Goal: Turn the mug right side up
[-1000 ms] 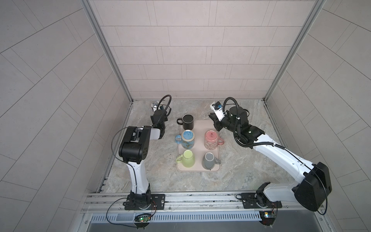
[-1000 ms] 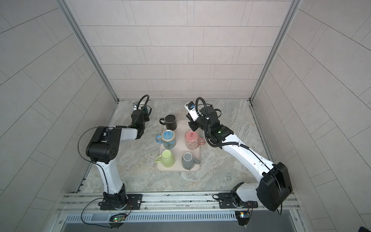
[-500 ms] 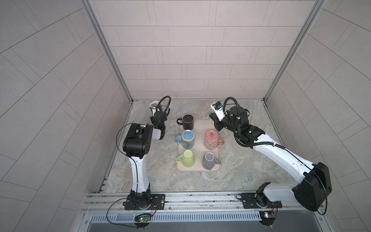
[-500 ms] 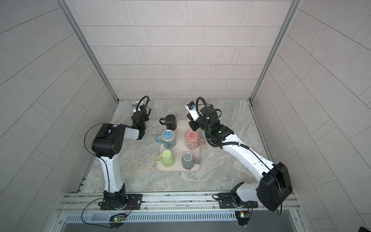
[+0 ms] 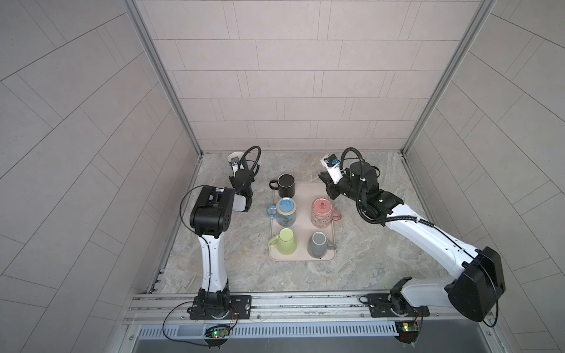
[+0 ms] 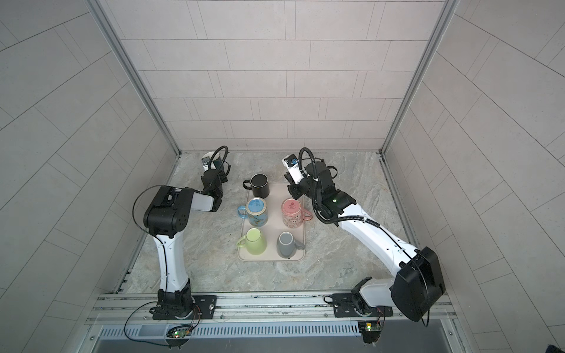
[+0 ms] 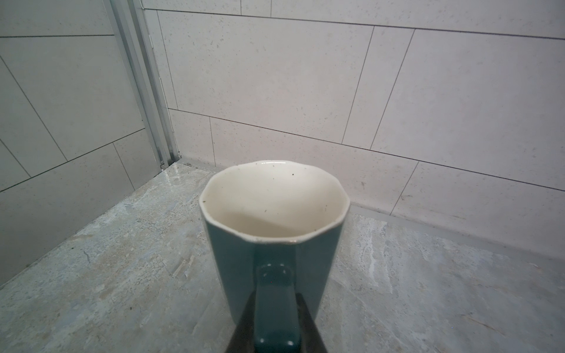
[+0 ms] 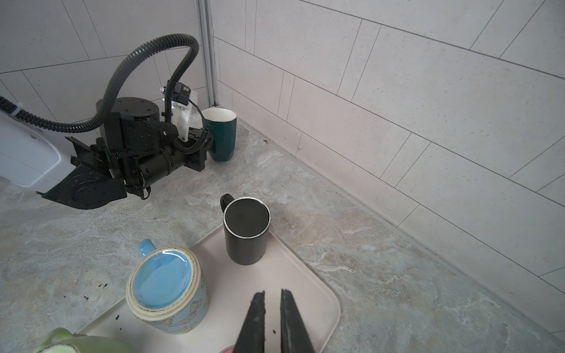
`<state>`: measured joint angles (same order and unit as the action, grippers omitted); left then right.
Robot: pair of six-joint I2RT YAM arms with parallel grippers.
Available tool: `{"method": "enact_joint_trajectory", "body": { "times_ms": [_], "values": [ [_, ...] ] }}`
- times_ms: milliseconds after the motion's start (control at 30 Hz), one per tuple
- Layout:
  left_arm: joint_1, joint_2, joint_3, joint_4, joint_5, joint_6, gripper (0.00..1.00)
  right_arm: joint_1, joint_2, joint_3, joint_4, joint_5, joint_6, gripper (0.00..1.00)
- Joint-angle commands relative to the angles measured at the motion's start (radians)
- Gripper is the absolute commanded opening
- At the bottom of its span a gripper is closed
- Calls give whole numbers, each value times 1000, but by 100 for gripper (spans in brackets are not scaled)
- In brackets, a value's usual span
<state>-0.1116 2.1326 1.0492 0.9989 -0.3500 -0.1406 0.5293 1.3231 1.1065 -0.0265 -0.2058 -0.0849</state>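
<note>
The mug [image 7: 275,244] is teal outside and cream inside, and it stands upright with its mouth up, close to the back left corner. It also shows in both top views [image 5: 237,157] [image 6: 211,156] and in the right wrist view [image 8: 221,134]. My left gripper [image 7: 276,298] is shut on the mug's handle, one finger on each side. Whether the base touches the table I cannot tell. My right gripper [image 8: 273,293] hovers over the far right part of the tray [image 8: 305,293], its jaws almost together with nothing between them.
The beige tray [image 5: 302,244] holds a black mug [image 5: 286,185] upright at the back. A blue mug [image 5: 286,211], a pink mug [image 5: 321,212], a green mug [image 5: 282,241] and a grey mug [image 5: 318,244] stand upside down on it. Tiled walls close in behind and on both sides.
My left gripper has turned the teal mug upright almost in place, and the arm's elbow has swung up. The right arm has barely moved.
</note>
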Motion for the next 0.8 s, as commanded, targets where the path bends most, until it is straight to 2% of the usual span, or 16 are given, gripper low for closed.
{"method": "enact_joint_trajectory", "body": {
  "times_ms": [0, 200, 767],
  "values": [
    [4, -3, 2, 130, 20, 5, 20, -4, 0, 15, 3, -10, 12, 12],
    [3, -9, -38, 179, 53, 5, 28, -4, 0, 13, 6, -10, 14, 11],
    [2, -26, -60, 137, 94, 6, 44, -3, -20, -7, 19, -10, 31, 11]
  ]
}}
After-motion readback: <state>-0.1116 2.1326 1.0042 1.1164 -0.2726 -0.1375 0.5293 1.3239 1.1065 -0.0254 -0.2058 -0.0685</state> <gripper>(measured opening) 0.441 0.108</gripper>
